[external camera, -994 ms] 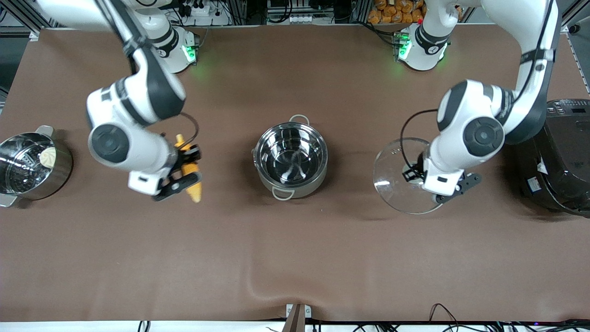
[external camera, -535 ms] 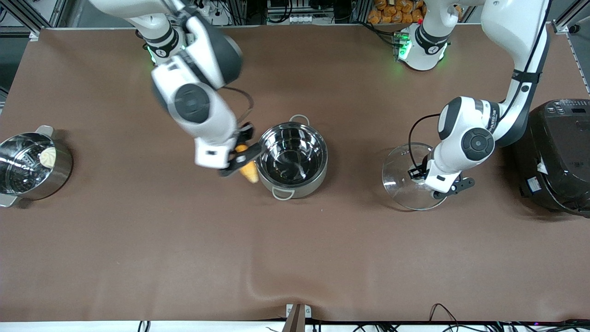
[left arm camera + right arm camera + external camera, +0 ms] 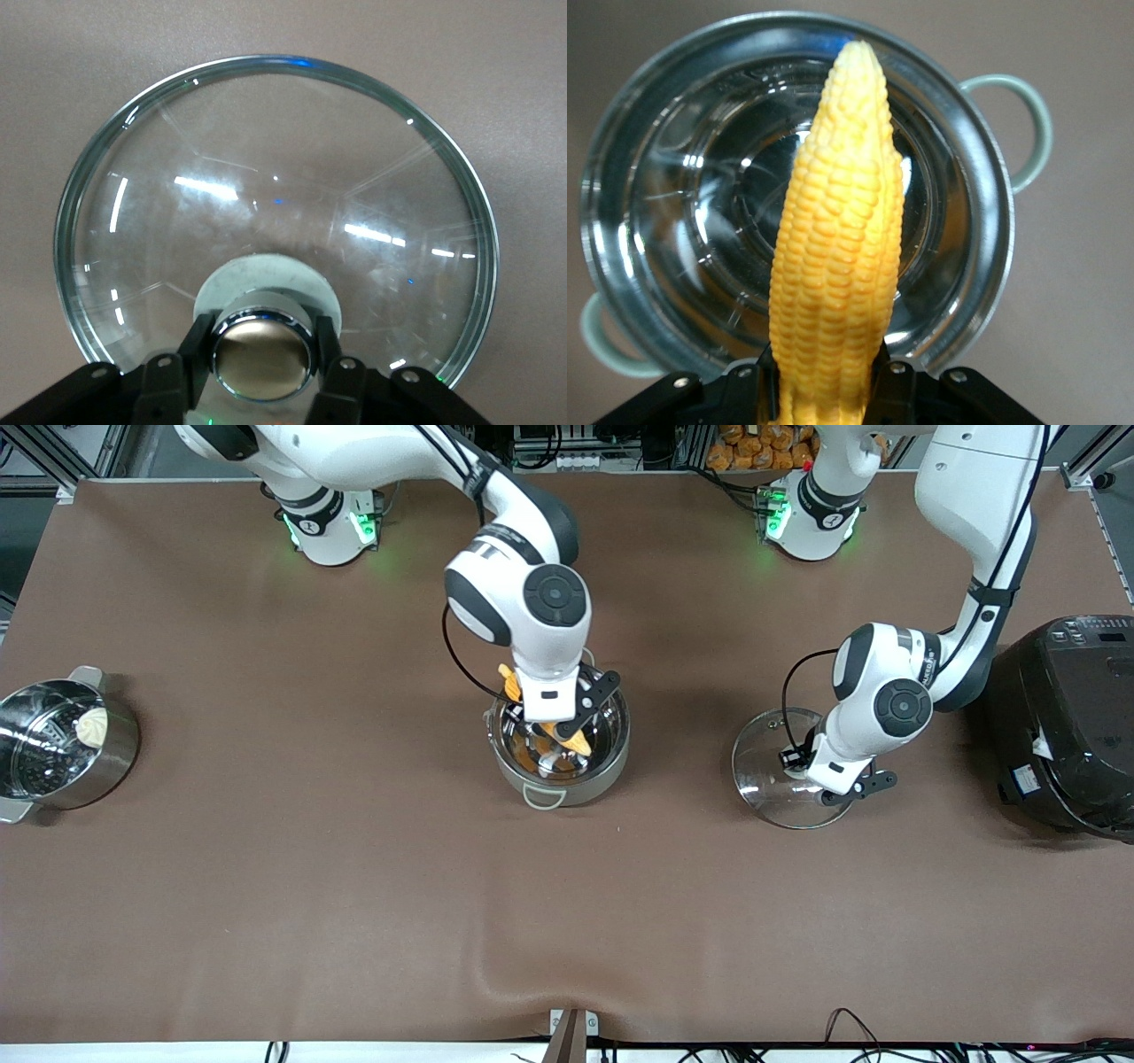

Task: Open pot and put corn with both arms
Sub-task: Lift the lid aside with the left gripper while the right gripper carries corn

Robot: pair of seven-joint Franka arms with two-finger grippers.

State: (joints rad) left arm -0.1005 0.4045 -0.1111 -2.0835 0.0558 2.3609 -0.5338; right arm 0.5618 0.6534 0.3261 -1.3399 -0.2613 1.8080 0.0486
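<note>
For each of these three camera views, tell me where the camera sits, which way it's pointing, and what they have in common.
Front view: high across the table, facing both arms' bases; shows both arms, the pot, the glass lid, a steamer pot and a rice cooker.
Left wrist view: on the left arm's wrist, looking down at the lid's knob, gripped by the left gripper.
Right wrist view: on the right wrist, looking along the corn, held by the right gripper, into the pot.
Shared: front and right wrist views both show corn over pot.
</note>
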